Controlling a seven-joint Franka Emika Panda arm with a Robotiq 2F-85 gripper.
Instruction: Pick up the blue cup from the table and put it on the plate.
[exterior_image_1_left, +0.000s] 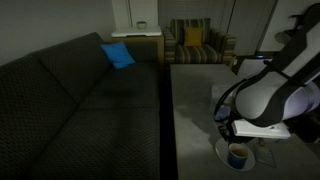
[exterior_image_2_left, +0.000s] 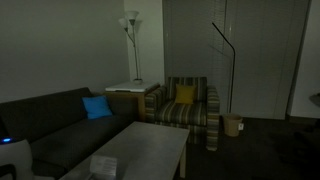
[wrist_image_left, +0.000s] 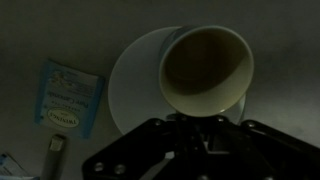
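We judge the task nearly done: the end effector (wrist_image_left: 195, 122), clamped tight on the wall of the blue cup (wrist_image_left: 205, 65), holds it tilted over the white plate (wrist_image_left: 135, 75) at the robot's end of the worktop (exterior_image_1_left: 195, 100), so only setting it down and letting go remain.

My claw (wrist_image_left: 196, 128) is black, and my arm (exterior_image_1_left: 270, 95) is white with black joints. The cup (wrist_image_left: 205, 65) is yellowish-tan inside with a pale rim; in an exterior view its outside looks dark blue. The plate (wrist_image_left: 132, 80) is white. The packet (wrist_image_left: 68, 95) is pale blue and white with a darker blue mark. The surface (exterior_image_1_left: 190, 100) is plain grey. The sofa (exterior_image_1_left: 70, 100) is charcoal with a fine speckled weave, and it has a blue cushion (exterior_image_1_left: 117, 55). The armchair (exterior_image_2_left: 190, 112) has tan and dark stripes, and it has a yellow cushion (exterior_image_2_left: 185, 95). The lamp (exterior_image_2_left: 131, 22) is white.
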